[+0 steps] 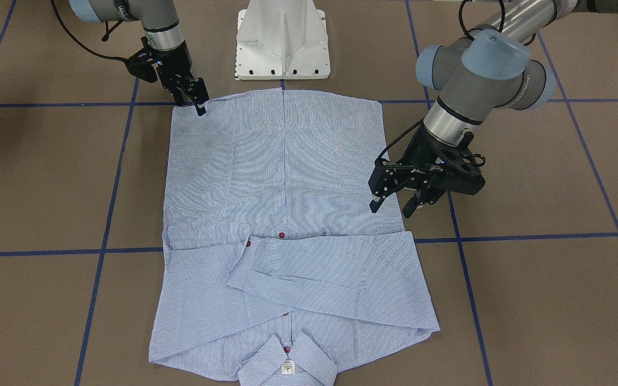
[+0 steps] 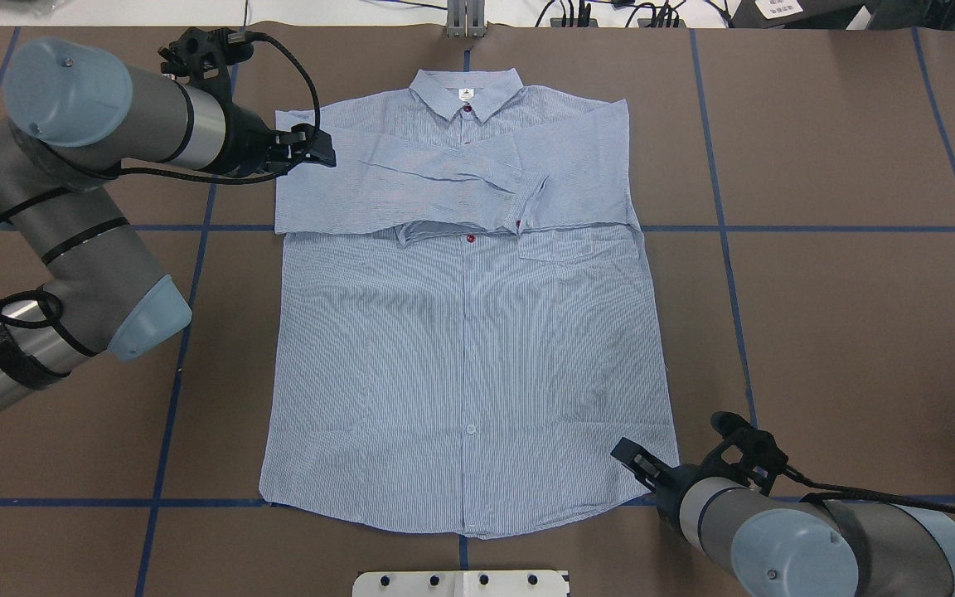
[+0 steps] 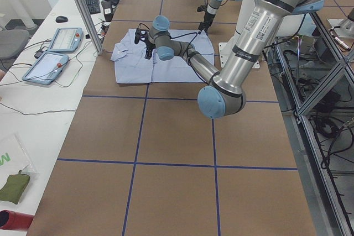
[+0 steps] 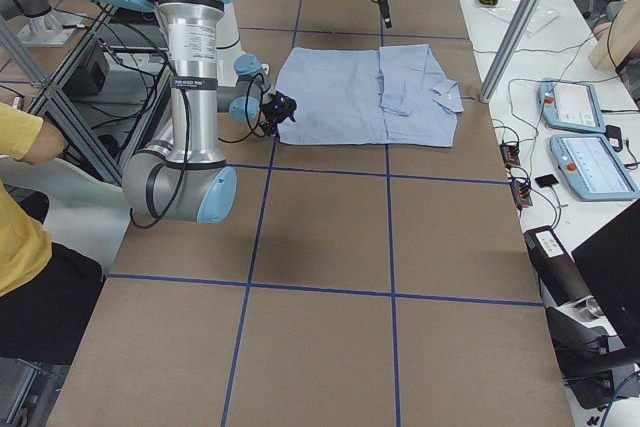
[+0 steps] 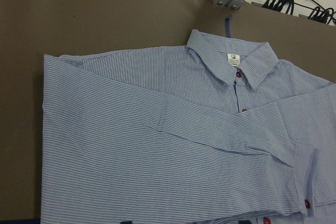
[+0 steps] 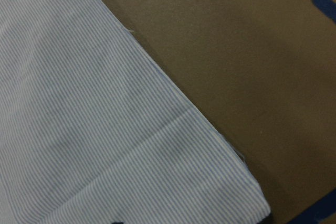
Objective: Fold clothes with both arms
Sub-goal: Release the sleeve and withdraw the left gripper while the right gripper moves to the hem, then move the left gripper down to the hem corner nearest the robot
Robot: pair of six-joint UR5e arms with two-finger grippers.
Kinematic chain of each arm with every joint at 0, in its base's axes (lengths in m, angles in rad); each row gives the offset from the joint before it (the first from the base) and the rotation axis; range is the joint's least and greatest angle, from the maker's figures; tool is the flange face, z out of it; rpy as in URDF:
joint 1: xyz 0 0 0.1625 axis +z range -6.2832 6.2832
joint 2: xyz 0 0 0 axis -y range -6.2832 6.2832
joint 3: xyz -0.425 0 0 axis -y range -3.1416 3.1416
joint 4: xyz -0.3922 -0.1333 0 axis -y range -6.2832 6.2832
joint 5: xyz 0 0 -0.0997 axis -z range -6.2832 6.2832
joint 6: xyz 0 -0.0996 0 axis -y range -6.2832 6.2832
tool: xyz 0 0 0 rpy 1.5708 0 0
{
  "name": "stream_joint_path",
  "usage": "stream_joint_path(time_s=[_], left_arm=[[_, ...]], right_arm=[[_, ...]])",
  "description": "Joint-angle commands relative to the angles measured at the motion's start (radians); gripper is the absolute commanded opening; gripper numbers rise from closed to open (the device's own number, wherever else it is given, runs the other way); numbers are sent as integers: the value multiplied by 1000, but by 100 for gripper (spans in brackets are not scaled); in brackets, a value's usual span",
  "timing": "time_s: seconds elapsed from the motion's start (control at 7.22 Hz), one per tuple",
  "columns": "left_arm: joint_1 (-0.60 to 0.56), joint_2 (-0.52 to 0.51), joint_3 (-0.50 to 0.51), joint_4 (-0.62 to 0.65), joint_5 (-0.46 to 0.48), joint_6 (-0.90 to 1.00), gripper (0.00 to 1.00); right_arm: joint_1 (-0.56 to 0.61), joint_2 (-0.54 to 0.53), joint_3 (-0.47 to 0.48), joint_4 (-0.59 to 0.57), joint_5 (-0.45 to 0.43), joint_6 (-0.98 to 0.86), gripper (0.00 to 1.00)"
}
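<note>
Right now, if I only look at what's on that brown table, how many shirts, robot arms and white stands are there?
Shirt: 1
Robot arms (left arm, right arm): 2
White base: 1
Total: 4

Table [image 2: 817, 290] surface open along both long sides of the shirt [image 2: 461, 348] (which lies flat and low). Hem end is tight: white pedestal base [image 1: 282, 43] just beyond, right gripper [image 1: 191, 104] at one hem corner. Left gripper [image 1: 392, 208] hangs at the opposite side edge by the folded sleeves; an aluminium post [image 2: 465, 18] stands past the collar.
</note>
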State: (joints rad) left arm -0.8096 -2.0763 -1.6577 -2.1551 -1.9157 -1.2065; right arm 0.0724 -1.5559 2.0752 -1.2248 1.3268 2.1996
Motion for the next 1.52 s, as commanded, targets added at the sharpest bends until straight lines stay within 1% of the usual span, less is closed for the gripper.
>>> stream_joint_path(time_s=[0.0,0.14,0.55,0.69,0.97,1.11,1.39], left_arm=[[0,2,-5,0,0,-2,77],[0,4,-4,0,0,-2,77],[1,7,-5,0,0,-2,77],[1,7,-5,0,0,-2,77],[1,7,-4,-2,0,-2,77],[1,7,-4,0,0,-2,77],[1,9,-4,-2,0,-2,77]], right_arm=[[0,-42,29,-1,2,0,83],[-2,-58,23,-1,2,0,83],[-6,-59,20,-1,2,0,83],[-8,-58,17,-1,2,0,78],[-8,-52,11,1,0,0,65],[-8,-50,11,1,0,0,54],[-6,-50,13,1,0,2,9]])
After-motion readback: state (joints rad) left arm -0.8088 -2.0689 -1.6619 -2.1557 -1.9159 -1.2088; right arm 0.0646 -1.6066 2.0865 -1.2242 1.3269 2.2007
